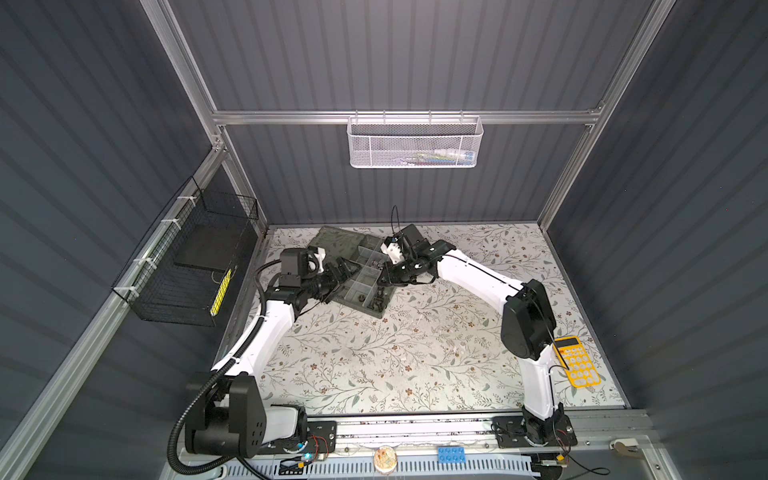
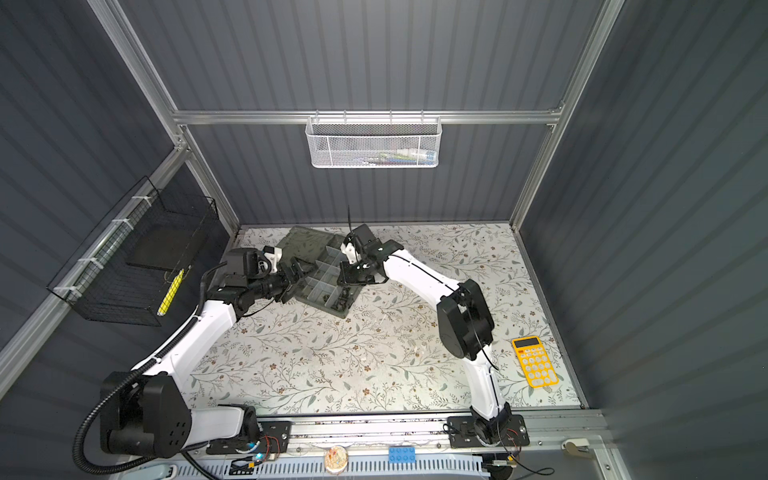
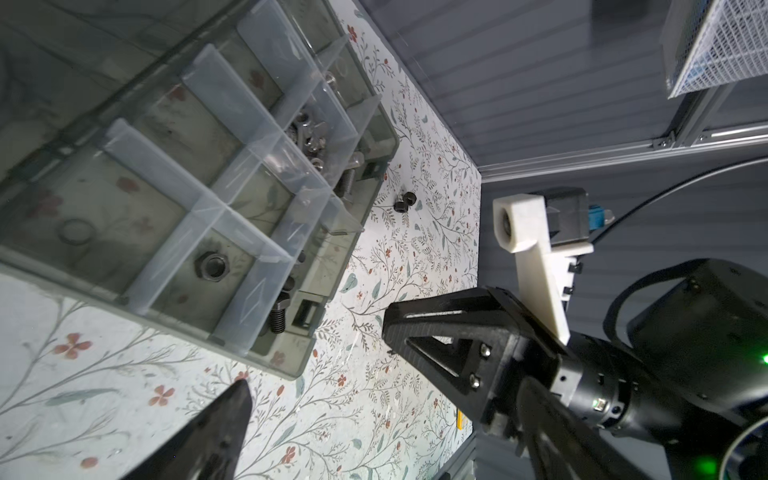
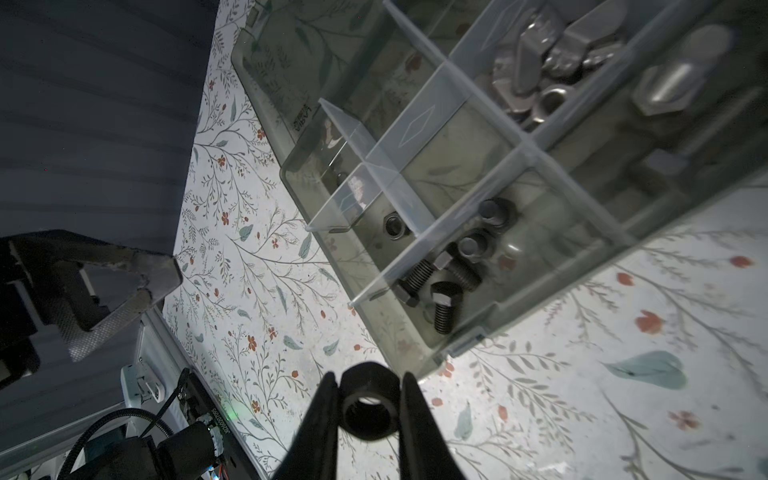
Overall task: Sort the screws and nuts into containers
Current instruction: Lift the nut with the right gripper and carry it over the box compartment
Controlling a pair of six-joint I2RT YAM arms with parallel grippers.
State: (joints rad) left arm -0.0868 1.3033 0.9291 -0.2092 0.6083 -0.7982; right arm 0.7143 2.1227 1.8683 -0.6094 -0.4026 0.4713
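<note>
While the left gripper (image 1: pixel 340 272) (image 2: pixel 297 272) hangs at the left edge of the grey-green box (image 1: pixel 357 309) (image 2: pixel 320 308) in both top views, its jaws stand spread as wide as they go. Nothing sits between them, and its wrist view shows one dark finger (image 3: pixel 220 432) low over the flowered tablecloth (image 3: pixel 104 374), just beside the box wall. The box lies open toward the back of the table with its lid folded flat behind it. An end compartment (image 4: pixel 536 245) holds black screws (image 4: pixel 442 309), and the one next to it a black nut. Further in sits a blurred heap of silver wing nuts (image 4: pixel 540 62). Two loose nuts (image 3: pixel 405 203), small and black, lie on the cloth just beside the box's long side. At the right edge of the box the right gripper (image 4: pixel 370 382) (image 1: pixel 388 279) is drawn nearly together. It pinches a held nut (image 4: pixel 368 426), black and ring-shaped, between its fingertips with the hole facing the wrist camera. That nut hangs over the bare cloth just off the box's corner, not over any compartment. Well apart, by the right wall, lies a yellow calculator (image 1: pixel 575 361).
</note>
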